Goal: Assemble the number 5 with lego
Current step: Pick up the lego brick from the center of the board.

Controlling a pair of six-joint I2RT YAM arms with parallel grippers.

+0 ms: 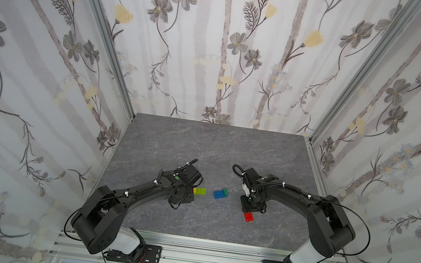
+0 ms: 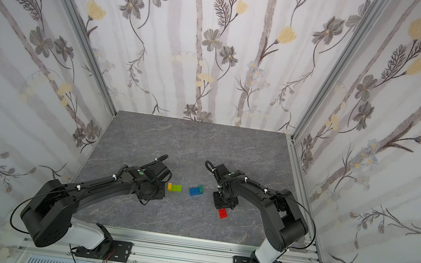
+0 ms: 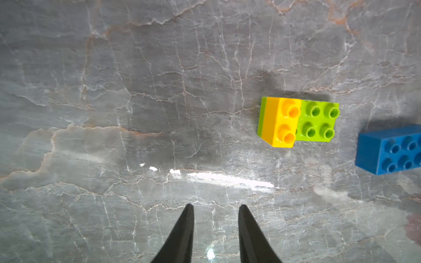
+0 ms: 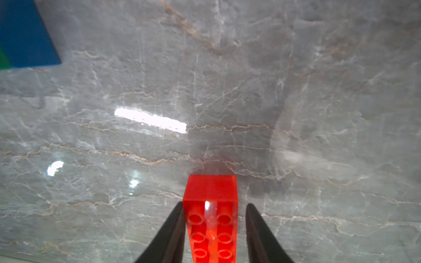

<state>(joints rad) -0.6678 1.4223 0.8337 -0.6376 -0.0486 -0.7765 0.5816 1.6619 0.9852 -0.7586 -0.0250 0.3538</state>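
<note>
The lego lies in three separate groups on the grey marble table (image 1: 201, 147); a number 5 is not in view. A red brick (image 1: 248, 216) (image 4: 211, 218) lies studs up between the fingers of my right gripper (image 4: 215, 204). One finger touches it and a narrow gap shows at the other. A yellow brick (image 3: 282, 123) sits on one end of a lime-green brick (image 3: 319, 123) (image 1: 201, 191). A blue brick (image 1: 219, 195) (image 3: 387, 150) has a dark-green brick (image 1: 225, 191) at its far end. My left gripper (image 3: 216, 205) hangs open and empty over bare table, beside the lime-green brick.
Flowered curtain walls on aluminium posts (image 1: 106, 32) enclose the table on three sides. The arm bases (image 1: 132, 252) stand on a rail along the front edge. The far half of the table holds no objects.
</note>
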